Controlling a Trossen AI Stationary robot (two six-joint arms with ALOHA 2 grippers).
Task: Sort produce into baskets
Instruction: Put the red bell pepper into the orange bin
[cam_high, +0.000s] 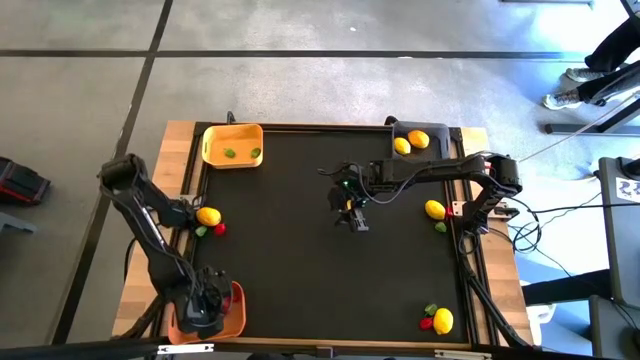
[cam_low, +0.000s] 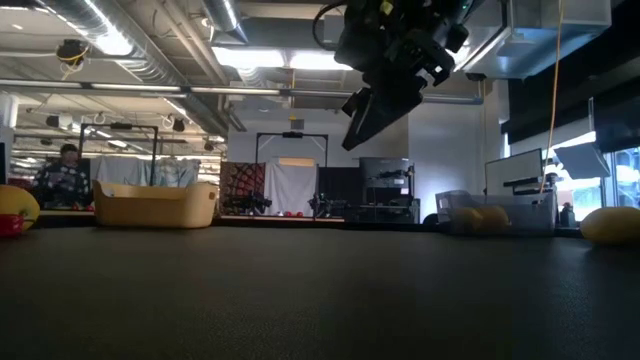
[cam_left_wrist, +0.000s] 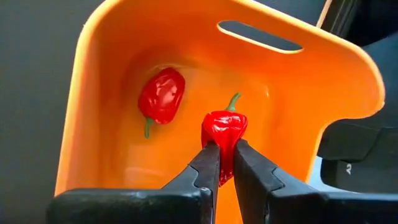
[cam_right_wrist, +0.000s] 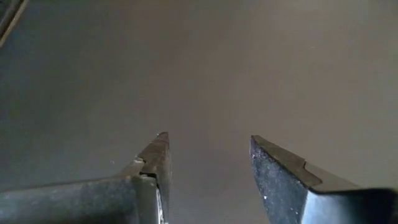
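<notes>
Left gripper (cam_left_wrist: 225, 163): it is hanging over the orange basket (cam_left_wrist: 99, 93) at the table's near left corner, its two fingers pinching a red pepper (cam_left_wrist: 224, 129) by the lower half, the green stem pointing away from the wrist.
Second red pepper (cam_left_wrist: 161, 95): it is lying loose on the orange basket's floor, apart from the held one and touching neither finger.
Right gripper (cam_right_wrist: 208, 165): it is hovering above the bare black mat (cam_right_wrist: 205, 62) near the table's middle, fingers spread wide with nothing between them; in the low view it is hanging well clear of the surface.
Yellow basket (cam_high: 232, 144): it is sitting at the far left of the mat, holding two small green pieces (cam_high: 229, 153).
Dark grey basket (cam_high: 425, 135): it is sitting at the far right, with two lemons (cam_high: 418, 139) inside.
Left-edge produce: a lemon (cam_high: 208, 216) is lying beside the left arm, with a red piece (cam_high: 219, 228) and a green one just next to it.
Right-edge produce: another lemon (cam_high: 435, 210) is resting near the right arm's base, a green piece (cam_high: 440, 227) just beside it.
Near-right corner: a lemon (cam_high: 443, 320), a red piece and a green piece are clustering together, touching or nearly so.
</notes>
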